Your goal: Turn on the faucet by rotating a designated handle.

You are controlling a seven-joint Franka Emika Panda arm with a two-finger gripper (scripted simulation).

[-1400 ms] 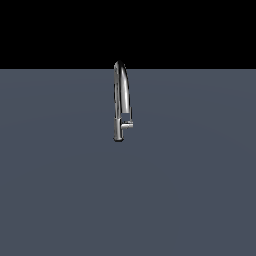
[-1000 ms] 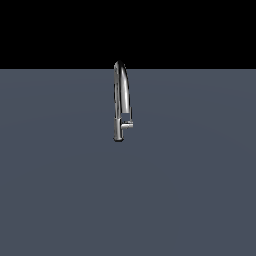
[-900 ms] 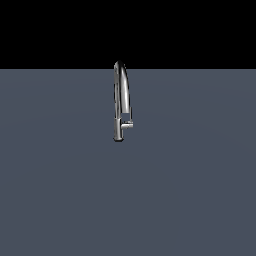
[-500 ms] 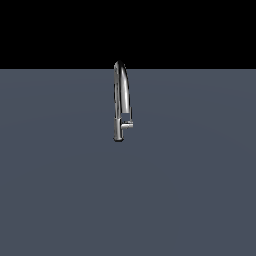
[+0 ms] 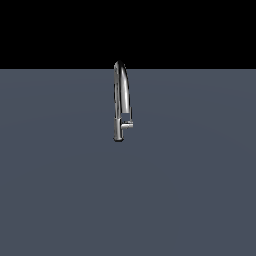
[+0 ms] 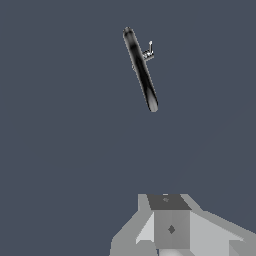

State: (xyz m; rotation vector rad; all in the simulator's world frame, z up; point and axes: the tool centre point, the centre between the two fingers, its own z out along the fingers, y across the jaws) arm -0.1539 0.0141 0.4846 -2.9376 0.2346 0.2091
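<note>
Exterior view: faucet (image 5: 120, 102) upright on grey table (image 5: 60, 190), handle (image 5: 127, 124) a short stub low on the stem, toward that view's right. Wrist view: hand (image 6: 171, 227) well apart from faucet (image 6: 140, 70); fingers show at the bottom edge, but open or closed cannot be told. Advice: approach the stub, not the spout; push at its tip.

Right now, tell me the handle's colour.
Shiny chrome silver, like the faucet; the handle shows best in the exterior view.
</note>
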